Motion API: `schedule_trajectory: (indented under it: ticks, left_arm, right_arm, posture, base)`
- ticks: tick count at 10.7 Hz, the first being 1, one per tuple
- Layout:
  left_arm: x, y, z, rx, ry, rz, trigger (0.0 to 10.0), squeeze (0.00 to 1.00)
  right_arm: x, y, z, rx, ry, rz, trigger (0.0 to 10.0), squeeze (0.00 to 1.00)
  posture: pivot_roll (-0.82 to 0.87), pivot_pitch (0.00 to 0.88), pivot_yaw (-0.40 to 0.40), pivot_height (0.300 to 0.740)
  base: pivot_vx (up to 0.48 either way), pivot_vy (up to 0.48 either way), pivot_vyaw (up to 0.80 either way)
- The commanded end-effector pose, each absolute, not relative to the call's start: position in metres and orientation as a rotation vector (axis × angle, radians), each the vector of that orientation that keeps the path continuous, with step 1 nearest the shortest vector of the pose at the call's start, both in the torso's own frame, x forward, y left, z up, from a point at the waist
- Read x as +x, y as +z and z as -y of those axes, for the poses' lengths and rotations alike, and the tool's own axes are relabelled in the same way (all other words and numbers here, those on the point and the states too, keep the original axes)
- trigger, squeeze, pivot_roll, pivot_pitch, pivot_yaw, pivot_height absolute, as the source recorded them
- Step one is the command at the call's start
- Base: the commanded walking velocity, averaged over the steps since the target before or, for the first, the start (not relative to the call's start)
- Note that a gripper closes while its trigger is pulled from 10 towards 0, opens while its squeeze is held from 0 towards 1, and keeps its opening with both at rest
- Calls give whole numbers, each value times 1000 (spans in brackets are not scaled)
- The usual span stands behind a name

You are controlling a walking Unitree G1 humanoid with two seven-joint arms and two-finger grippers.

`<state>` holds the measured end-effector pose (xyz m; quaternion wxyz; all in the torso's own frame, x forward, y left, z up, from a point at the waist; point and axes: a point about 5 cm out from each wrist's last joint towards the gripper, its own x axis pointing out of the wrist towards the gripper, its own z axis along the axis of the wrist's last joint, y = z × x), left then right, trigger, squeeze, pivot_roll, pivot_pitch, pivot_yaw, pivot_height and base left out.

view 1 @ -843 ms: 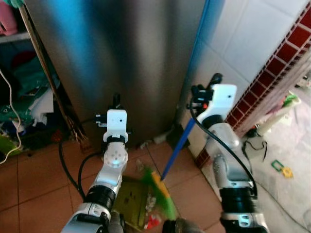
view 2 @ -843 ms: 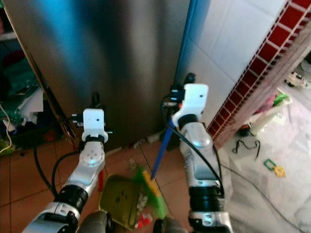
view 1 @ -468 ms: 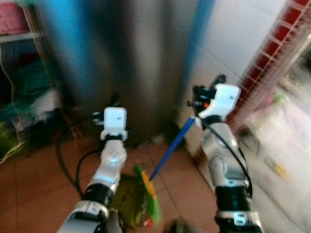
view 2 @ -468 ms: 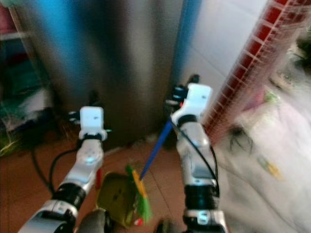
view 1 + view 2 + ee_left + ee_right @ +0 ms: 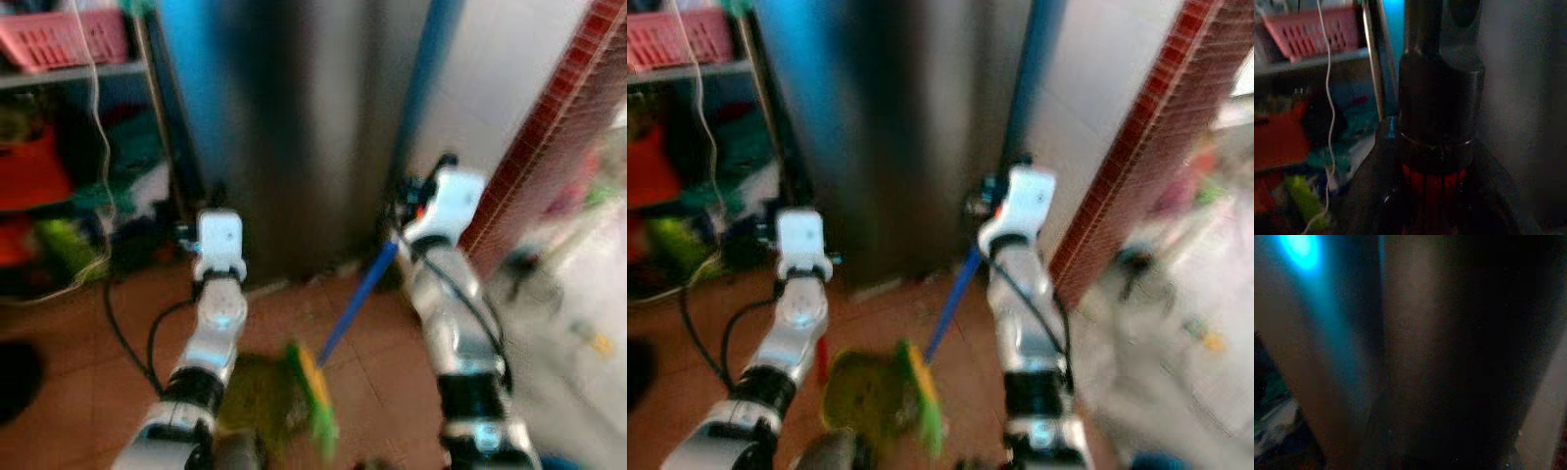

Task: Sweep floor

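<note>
1. Right hand [image 5: 411, 201] clenches the blue broom handle [image 5: 358, 299]; green bristles [image 5: 315, 401] sit low on the tiled floor [image 5: 59, 392].
2. Left hand [image 5: 1437, 112] grips a dark, red-banded handle.
3. Olive dustpan [image 5: 867, 392] lies beside the bristles.

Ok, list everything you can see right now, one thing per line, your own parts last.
Broom: one, blue handle, green bristles, slanting from the right pincer down to the tiles.
Dustpan: one, olive green, on the floor beside the bristles, red handle in the left pincer.
Refrigerator: one, steel grey, straight ahead.
Basket: one, pink, on the shelf at left.
Brick wall: red, at right.
Left pincer: black, before the refrigerator.
Right pincer: black, at the broom handle.
</note>
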<state>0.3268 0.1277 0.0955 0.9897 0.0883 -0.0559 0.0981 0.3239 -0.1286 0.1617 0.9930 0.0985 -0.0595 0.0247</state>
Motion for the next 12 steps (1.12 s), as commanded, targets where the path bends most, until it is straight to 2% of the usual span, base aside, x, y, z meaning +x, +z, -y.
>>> schedule_trajectory:
  ticks: [1,4,5,7,12]
  left_arm:
    - [333,123,-128,183,203,234,10000,0]
    - [327,122,-140,219,237,252,10000,0]
    - [324,115,-143,205,253,219,10000,0]
    - [317,110,-140,213,235,219,10000,0]
    - [315,94,-131,253,178,157,10000,0]
  right_arm:
    - [326,178,129,191,42,201,10000,0]
    - [335,194,131,226,19,240,10000,0]
    - [337,197,131,179,33,258,10000,0]
    - [333,185,138,-34,33,295,10000,0]
    - [325,162,144,-102,-51,238,10000,0]
  posture:
    - [-95,0,-20,740]
    - [-77,0,-19,740]
    - [-80,0,-18,740]
    - [-79,3,-20,740]
    - [-92,28,-16,740]
  base:
    - [0,0,0]
    - [0,0,0]
    - [0,0,0]
    - [0,0,0]
    - [0,0,0]
